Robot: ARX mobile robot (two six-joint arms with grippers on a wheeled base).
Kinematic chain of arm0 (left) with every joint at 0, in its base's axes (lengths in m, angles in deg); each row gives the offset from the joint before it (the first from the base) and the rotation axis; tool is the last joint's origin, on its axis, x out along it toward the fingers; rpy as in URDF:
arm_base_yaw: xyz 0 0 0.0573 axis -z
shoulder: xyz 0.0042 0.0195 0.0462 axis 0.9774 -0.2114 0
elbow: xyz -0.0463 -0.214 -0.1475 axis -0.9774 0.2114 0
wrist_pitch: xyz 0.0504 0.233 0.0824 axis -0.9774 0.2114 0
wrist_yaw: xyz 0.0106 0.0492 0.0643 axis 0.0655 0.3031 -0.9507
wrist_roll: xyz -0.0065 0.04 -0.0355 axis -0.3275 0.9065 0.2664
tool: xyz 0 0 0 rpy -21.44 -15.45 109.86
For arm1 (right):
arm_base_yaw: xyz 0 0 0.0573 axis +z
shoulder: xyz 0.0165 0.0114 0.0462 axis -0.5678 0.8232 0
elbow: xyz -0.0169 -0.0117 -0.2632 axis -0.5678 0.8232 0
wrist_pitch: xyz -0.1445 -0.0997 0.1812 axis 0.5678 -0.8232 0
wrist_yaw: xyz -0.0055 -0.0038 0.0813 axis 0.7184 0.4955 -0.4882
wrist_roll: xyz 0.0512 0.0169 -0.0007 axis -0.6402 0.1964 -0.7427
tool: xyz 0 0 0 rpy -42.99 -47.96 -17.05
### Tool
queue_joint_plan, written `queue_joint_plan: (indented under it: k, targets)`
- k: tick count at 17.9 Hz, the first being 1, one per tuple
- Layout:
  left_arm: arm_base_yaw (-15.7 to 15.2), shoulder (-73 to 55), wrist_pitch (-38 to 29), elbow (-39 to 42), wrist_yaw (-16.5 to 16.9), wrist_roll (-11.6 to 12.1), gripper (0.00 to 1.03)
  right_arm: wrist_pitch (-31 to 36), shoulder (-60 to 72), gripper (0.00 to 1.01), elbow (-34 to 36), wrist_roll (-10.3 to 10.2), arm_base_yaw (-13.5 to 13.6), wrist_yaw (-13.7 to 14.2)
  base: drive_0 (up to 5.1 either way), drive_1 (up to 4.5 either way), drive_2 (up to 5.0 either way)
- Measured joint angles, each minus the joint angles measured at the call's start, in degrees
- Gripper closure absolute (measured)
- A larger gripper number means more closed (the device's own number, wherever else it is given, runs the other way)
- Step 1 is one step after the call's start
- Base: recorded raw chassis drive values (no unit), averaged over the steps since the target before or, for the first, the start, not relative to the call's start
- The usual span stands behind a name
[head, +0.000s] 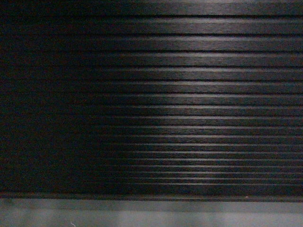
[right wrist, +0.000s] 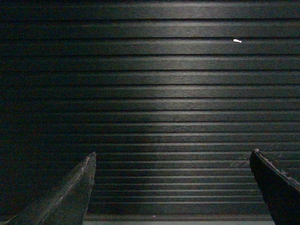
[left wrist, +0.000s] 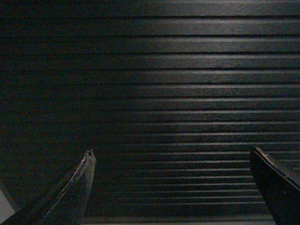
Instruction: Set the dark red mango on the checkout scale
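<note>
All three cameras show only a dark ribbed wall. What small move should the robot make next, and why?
Probably raise or tilt the head view upward. Every view is filled by the ribbed front of the checkout, with the grey plinth below; no mango or scale is in sight. The left gripper and right gripper are both open and empty, so searching comes first.

1. A small white fleck (right wrist: 237, 41), slightly elongated, shows high on the right of the right wrist view; what it is cannot be told.
2. A pale grey patch (left wrist: 3, 212), blurred, fills the left wrist view's bottom left corner.
3. A tiny pale curl (head: 72, 223) sits at the head view's lower edge.
</note>
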Motion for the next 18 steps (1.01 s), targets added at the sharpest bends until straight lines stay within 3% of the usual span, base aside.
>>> queue_joint_plan:
  k: [18]
  targets:
    - [0.0,0.0,-0.1,0.0,0.0,0.0,0.05,0.2,0.0,0.03,0.0,0.0,0.0,0.0,0.0,0.0,0.0]
